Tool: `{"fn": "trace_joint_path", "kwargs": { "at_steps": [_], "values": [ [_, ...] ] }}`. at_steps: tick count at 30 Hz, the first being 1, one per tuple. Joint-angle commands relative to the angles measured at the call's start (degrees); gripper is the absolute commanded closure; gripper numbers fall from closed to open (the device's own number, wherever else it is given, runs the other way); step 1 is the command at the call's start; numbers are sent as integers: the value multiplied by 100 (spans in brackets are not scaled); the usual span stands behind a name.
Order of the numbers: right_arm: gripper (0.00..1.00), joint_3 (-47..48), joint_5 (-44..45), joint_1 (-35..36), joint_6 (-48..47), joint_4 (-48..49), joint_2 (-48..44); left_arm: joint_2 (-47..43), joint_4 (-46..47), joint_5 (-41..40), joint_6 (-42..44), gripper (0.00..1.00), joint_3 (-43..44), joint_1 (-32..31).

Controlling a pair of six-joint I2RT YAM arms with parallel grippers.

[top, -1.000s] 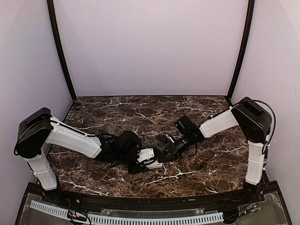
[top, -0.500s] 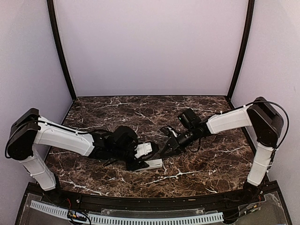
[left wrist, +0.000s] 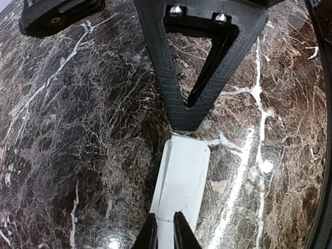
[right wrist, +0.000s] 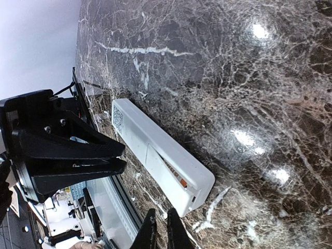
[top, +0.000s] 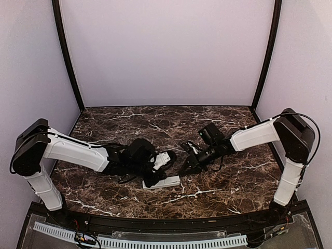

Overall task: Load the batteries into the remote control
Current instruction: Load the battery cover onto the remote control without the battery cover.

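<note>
Remote control (top: pixel 162 182) lies flat on the tabletop (top: pixel 155 122), near front-centre, btwn the 2 arms. Surface: glossy dark brown marble-look w/ white veins; lamp glints show in the right wrist view. Room: pale lilac walls (top: pixel 166 52) on 3 sides, 2 dark posts (top: pixel 65 52) at the back corners, a white slotted strip (top: pixel 140 241) along the near edge.

From the top cam we see only a white bar w/ the left gripper (top: pixel 153 179) and right gripper (top: pixel 183 169) crowded at it. The right wrist cam adds detail: the remote's plain side faces up, w/ a cover seam, a grey printed patch at 1 end and a small orange spot (right wrist: pixel 182 182) by the other. The left wrist cam shows 1 triangular finger (left wrist: pixel 168 83) of the right gripper pointing down at the remote's far end; we can't tell if it touches.

Left jaws: all but closed, a thin slit, tips over the remote's near end, nothing seen held. Right jaws: same thin slit, nothing btwn the tips, just beside the remote's orange-spot end.
</note>
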Motion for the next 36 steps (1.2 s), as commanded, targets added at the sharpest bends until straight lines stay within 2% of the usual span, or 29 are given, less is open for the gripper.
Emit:
{"fn": "trace_joint_path", "kwargs": {
  "at_steps": [1, 6, 13, 36],
  "values": [
    [92, -81, 294, 37, 8, 75, -3, 263, 28, 132, -145, 89, 298, -47],
    [92, -192, 302, 40, 2, 131, 78, 472, 89, 50, -13, 92, 547, -43],
    [91, -247, 255, 40, 39, 264, 146, 708, 59, 347, 39, 94, 796, -64],
    [91, -514, 86, 57, 252, 614, 195, 1172, -402, 297, -21, 99, 743, -131]
  ]
}}
